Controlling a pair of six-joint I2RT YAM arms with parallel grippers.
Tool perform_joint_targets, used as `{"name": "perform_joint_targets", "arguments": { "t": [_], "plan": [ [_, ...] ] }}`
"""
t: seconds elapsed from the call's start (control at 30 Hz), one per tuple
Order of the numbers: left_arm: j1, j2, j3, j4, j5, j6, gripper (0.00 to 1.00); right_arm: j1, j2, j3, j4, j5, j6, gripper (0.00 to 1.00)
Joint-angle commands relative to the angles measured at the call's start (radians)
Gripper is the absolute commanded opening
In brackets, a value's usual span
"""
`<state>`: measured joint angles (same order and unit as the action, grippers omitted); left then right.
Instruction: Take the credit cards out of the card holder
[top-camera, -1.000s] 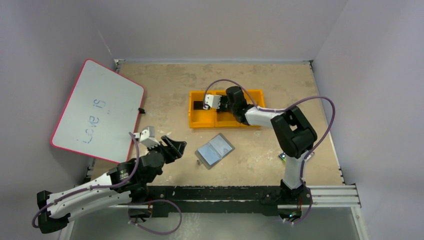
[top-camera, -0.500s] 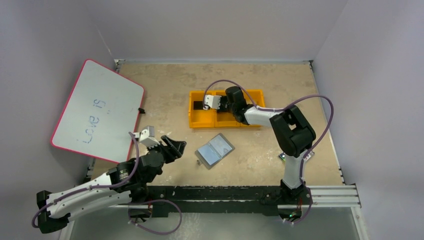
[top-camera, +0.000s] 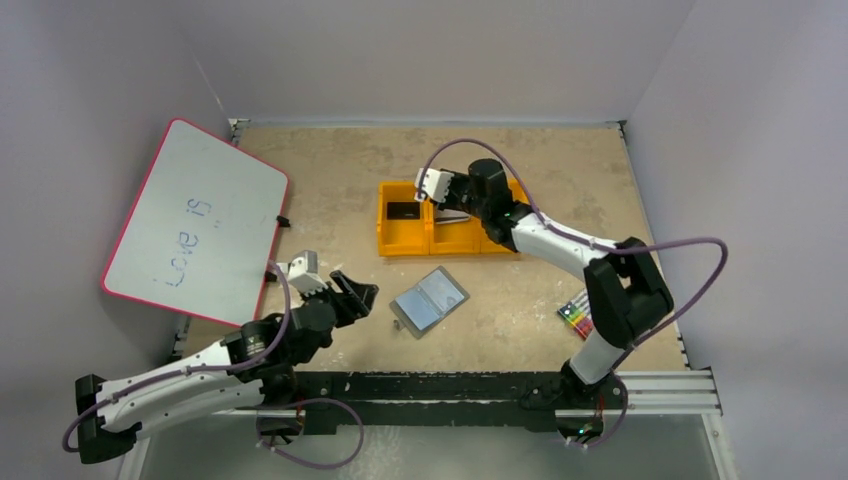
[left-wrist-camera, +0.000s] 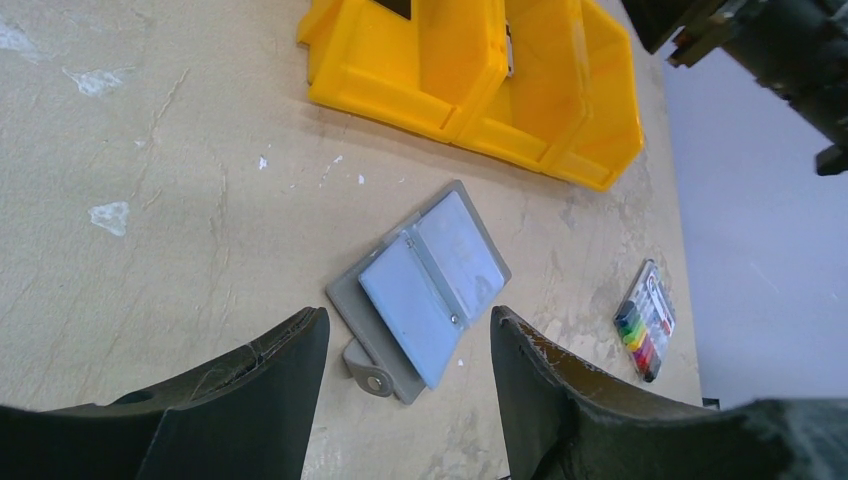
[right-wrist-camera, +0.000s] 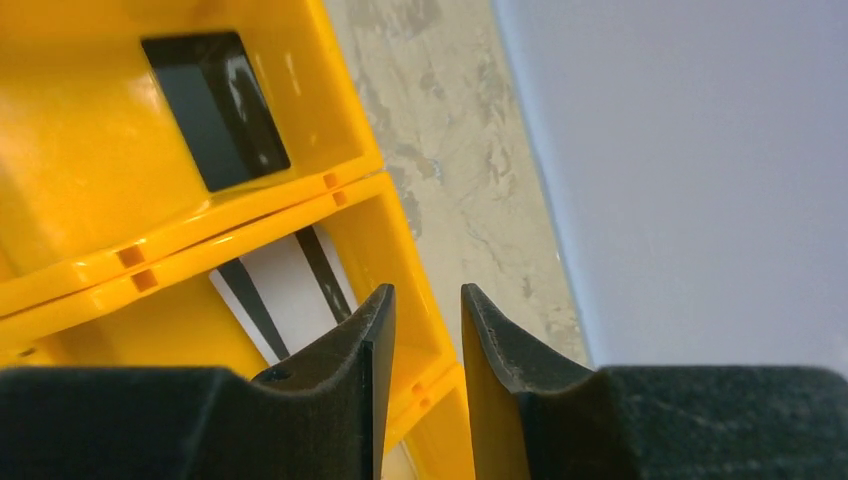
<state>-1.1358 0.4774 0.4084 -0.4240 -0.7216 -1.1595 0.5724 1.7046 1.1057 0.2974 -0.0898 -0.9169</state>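
The card holder (top-camera: 430, 300) lies open on the table, pale blue-grey inside, its snap tab (left-wrist-camera: 368, 370) toward my left gripper; it also shows in the left wrist view (left-wrist-camera: 430, 285). My left gripper (top-camera: 355, 295) (left-wrist-camera: 408, 318) is open and empty just left of it. A black card (top-camera: 404, 211) (right-wrist-camera: 215, 110) lies in the left compartment of the yellow tray (top-camera: 395, 243). A silver-white card with dark stripes (right-wrist-camera: 280, 285) lies in the middle compartment. My right gripper (top-camera: 447, 203) (right-wrist-camera: 427, 292) hovers over the tray (right-wrist-camera: 60, 150), jaws slightly apart and empty. No beige card shows.
A pack of coloured crayons (top-camera: 575, 315) (left-wrist-camera: 643, 320) lies at the right near my right arm's base. A pink-framed whiteboard (top-camera: 195, 220) leans at the left. Walls close in the table on three sides.
My right arm has risen and its elbow swung right, uncovering the crayons; its gripper lifted off the tray's middle part. My left gripper edged slightly right.
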Motion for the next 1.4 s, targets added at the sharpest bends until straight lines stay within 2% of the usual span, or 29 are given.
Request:
{"name": "perform_joint_targets", "arguments": {
  "t": [0.0,0.1,0.17,0.23,0.27,0.37,0.4,0.47,0.6,0.87,1.0,1.17,1.27,1.37],
  "plan": [
    [-0.007,0.035,0.046,0.057,0.021,-0.003,0.6,0.007,-0.15,-0.072,0.104,-0.018,0.24,0.35],
    [-0.006,0.063,0.039,0.065,0.031,-0.015,0.6,0.007,-0.285,-0.195,0.198,-0.03,0.542,0.43],
    [-0.006,0.084,0.034,0.072,0.04,-0.026,0.6,0.007,-0.375,-0.278,0.221,-0.004,0.888,0.51],
    [-0.007,0.105,0.023,0.096,0.044,-0.043,0.6,0.002,-0.415,-0.326,0.114,0.028,1.272,0.62],
    [-0.005,0.118,0.022,0.107,0.038,-0.058,0.6,-0.002,-0.417,-0.333,0.038,0.004,1.378,0.63],
    [-0.005,0.19,0.044,0.131,0.037,-0.084,0.6,-0.003,-0.374,-0.362,-0.148,-0.116,1.494,0.62],
    [-0.005,0.218,0.052,0.13,0.039,-0.092,0.6,-0.003,-0.357,-0.388,-0.144,-0.131,1.525,0.62],
    [-0.005,0.291,0.064,0.123,0.047,-0.112,0.6,0.003,-0.342,-0.486,-0.05,-0.257,1.547,0.59],
    [-0.006,0.41,0.079,0.135,0.103,-0.131,0.6,0.01,-0.379,-0.574,0.007,-0.28,1.548,0.58],
    [-0.007,0.479,0.032,0.255,0.161,-0.173,0.59,0.02,-0.387,-0.54,-0.094,-0.244,1.456,0.52],
    [-0.007,0.522,0.04,0.262,0.173,-0.167,0.58,0.023,-0.354,-0.515,-0.117,-0.224,1.423,0.49],
    [-0.007,0.611,0.075,0.229,0.206,-0.153,0.55,0.034,-0.301,-0.501,-0.097,-0.249,1.398,0.47],
    [-0.007,0.657,0.084,0.242,0.222,-0.144,0.53,0.059,-0.252,-0.488,-0.125,-0.197,1.398,0.46],
    [-0.007,0.694,0.092,0.259,0.228,-0.131,0.46,0.094,-0.229,-0.492,-0.129,-0.181,1.398,0.43]
  ]
}}
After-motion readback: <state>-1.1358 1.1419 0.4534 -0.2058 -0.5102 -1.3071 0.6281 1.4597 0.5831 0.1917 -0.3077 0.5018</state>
